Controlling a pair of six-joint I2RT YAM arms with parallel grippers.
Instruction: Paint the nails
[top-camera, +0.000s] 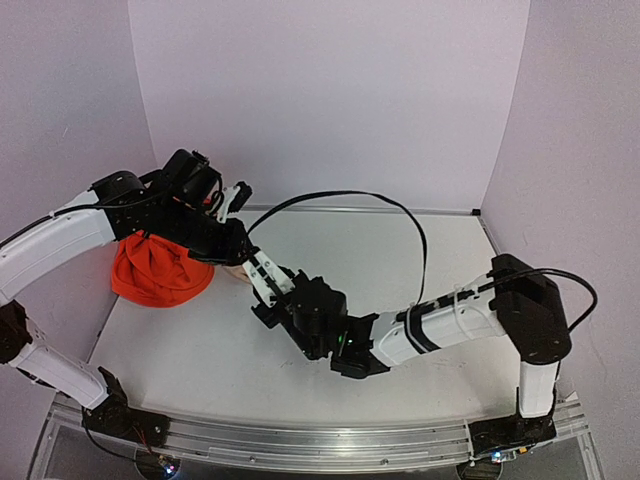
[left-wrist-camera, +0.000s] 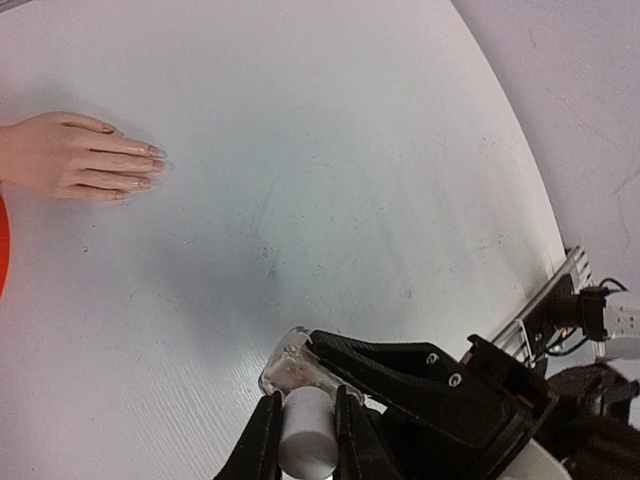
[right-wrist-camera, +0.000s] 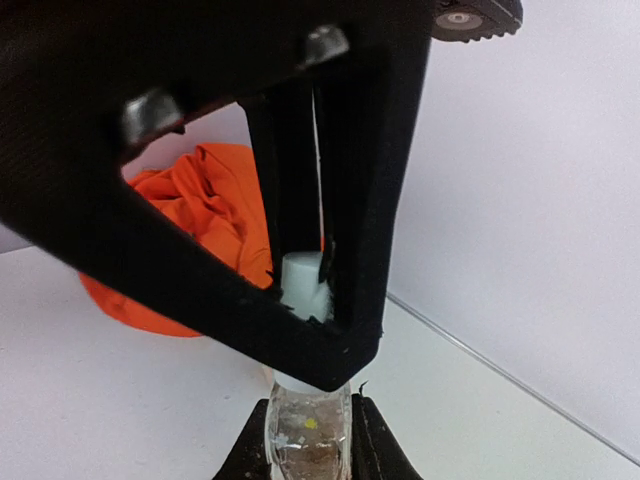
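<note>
A small clear bottle (right-wrist-camera: 308, 430) with a white cap (right-wrist-camera: 303, 285) is held between both grippers above the table. My right gripper (right-wrist-camera: 308, 455) is shut on the bottle's glass body. My left gripper (left-wrist-camera: 307, 440) is shut on the white cap (left-wrist-camera: 305, 435), with the bottle (left-wrist-camera: 292, 368) beyond it. In the top view the two grippers meet at the table's middle left, left gripper (top-camera: 250, 258), right gripper (top-camera: 272, 288). The pale mannequin hand (left-wrist-camera: 75, 155) lies flat, its nails (left-wrist-camera: 155, 152) pointing right. Its orange sleeve (top-camera: 158, 270) lies beside the left arm.
A black cable (top-camera: 405, 215) arcs over the table from the right gripper to the right arm. Pale walls close in the back and both sides. A metal rail (top-camera: 320, 445) runs along the near edge. The orange sleeve also shows in the right wrist view (right-wrist-camera: 200, 215).
</note>
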